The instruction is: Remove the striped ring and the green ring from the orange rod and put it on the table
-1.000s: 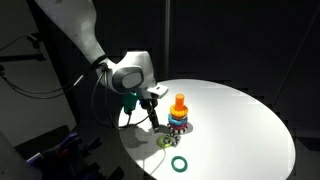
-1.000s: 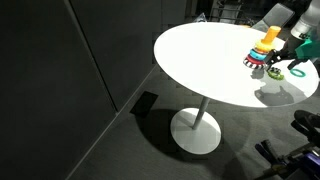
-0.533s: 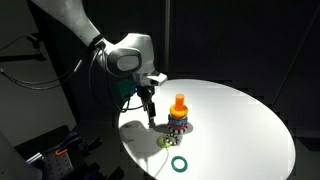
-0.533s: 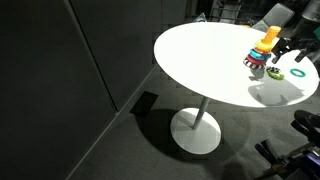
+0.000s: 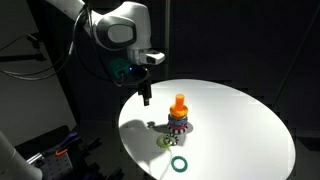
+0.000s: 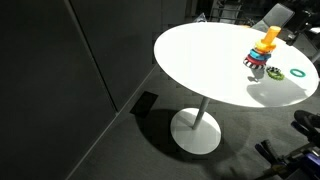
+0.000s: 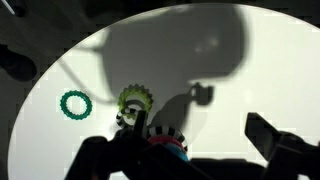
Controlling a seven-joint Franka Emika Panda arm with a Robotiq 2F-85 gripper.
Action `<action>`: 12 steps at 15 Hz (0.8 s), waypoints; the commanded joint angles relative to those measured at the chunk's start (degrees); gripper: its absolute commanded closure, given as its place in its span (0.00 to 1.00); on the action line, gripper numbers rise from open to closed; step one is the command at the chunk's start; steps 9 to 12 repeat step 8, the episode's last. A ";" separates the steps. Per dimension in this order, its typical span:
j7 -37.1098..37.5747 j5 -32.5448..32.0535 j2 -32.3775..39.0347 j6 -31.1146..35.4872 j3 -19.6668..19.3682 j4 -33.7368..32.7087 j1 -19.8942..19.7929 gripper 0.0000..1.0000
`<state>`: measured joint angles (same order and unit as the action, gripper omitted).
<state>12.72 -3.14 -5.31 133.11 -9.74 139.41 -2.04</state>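
While held clear of the white round surface, hangs with the hand pointing straight down, off to one side of the ring-stacker toy and touching nothing. Shows, in the wrist view, the hand's two fingers spread apart and empty. Next to the hand in an exterior view, finds the orange rod upright, knob bare, with a short stack of coloured rings sitting around its foot. Places the striped ring flat on the surface, just beside the stack's base; shows that striped ring in the wrist view as a yellowish toothed hoop. Puts the green ring farther out, flat near the surface's edge, apart from both the striped ring and the toy.
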 commanded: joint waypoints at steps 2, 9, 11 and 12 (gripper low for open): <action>-4.17 2.92 -5.45 -5.01 1.33 -0.97 -1.92 0.00; -2.46 2.06 -5.43 -3.49 2.35 -0.20 -2.59 0.00; -2.46 2.06 -5.43 -3.49 2.35 -0.20 -2.59 0.00; -2.46 2.06 -5.43 -3.49 2.35 -0.20 -2.59 0.00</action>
